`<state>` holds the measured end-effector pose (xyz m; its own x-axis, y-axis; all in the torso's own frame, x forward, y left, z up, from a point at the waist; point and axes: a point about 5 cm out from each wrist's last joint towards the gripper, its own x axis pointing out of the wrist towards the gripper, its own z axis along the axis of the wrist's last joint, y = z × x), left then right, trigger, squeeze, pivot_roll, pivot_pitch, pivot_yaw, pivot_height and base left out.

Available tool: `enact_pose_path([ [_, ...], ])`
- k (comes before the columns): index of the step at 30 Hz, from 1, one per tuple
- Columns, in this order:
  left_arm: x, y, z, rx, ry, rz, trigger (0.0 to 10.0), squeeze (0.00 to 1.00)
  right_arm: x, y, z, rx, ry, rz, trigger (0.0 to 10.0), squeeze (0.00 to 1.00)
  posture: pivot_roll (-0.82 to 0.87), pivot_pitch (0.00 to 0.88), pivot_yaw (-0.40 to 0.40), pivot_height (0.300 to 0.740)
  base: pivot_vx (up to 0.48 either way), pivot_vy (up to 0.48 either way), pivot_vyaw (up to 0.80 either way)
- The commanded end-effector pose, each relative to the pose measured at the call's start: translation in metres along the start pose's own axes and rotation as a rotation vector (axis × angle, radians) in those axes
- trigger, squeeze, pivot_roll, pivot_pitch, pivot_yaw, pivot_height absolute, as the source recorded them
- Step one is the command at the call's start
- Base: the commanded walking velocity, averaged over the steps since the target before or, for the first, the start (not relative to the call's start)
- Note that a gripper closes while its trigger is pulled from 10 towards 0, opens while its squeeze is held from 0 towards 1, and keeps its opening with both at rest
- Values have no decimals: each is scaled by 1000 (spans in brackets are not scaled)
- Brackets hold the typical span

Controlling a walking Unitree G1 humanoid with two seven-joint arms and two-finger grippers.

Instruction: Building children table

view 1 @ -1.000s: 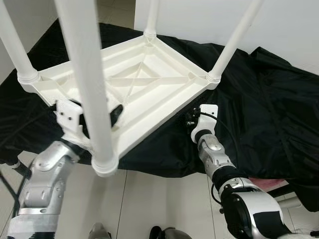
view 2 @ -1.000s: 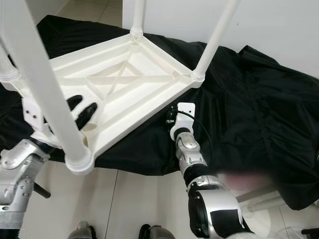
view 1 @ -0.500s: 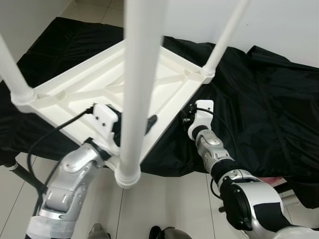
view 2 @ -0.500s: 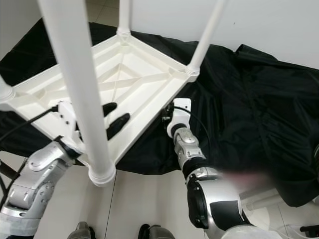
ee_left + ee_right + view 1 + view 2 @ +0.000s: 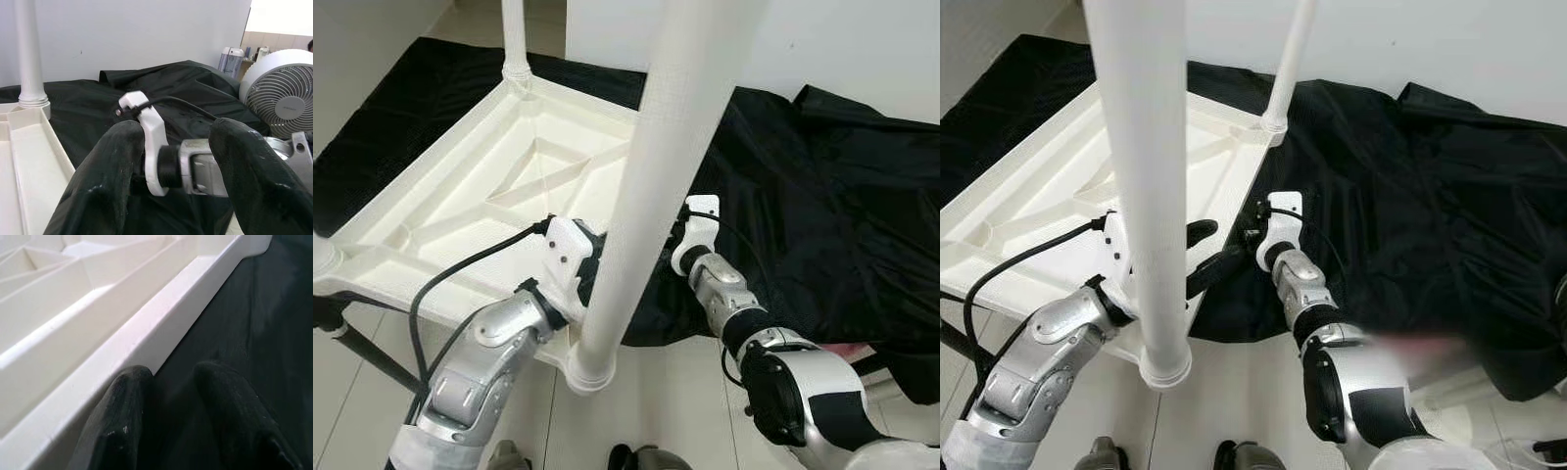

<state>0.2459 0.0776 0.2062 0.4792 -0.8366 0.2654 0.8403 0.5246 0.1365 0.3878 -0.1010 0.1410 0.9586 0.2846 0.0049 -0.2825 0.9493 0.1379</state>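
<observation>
We stand in a room with plain white walls (image 5: 862,39) and a pale tiled floor (image 5: 646,411), over a wide surface draped in crumpled black cloth (image 5: 832,196). On its left part lies the white plastic children's table (image 5: 480,206), upside down, ribbed underside up, its legs rising toward us; the near leg (image 5: 646,196) crosses the middle of our view, and its near corner hangs out over the floor. A white fan (image 5: 286,100) shows in the left wrist view, beyond the cloth.

Our left claw (image 5: 1209,255) reaches over the table's near right edge, fingers (image 5: 110,176) spread open, nothing between them. Our right claw (image 5: 186,426) sits just right of that edge, low on the cloth, fingers apart with one seemingly touching the rim, though the close view leaves that unsure.
</observation>
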Motion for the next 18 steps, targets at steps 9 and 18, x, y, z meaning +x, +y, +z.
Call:
enact_pose_path([
  [9, -10, 24, -7, 72, 91, 117, 10000, 0, -17, -41, 3, 20, -123, -195, 10000, 0, 140, 133, -109, 740, 0, 0, 0],
  [18, -52, 76, 0, 133, 177, 273, 10000, 0, -48, -65, -3, -20, -243, -259, 10000, 0, 119, 144, -98, 740, 0, 0, 0],
])
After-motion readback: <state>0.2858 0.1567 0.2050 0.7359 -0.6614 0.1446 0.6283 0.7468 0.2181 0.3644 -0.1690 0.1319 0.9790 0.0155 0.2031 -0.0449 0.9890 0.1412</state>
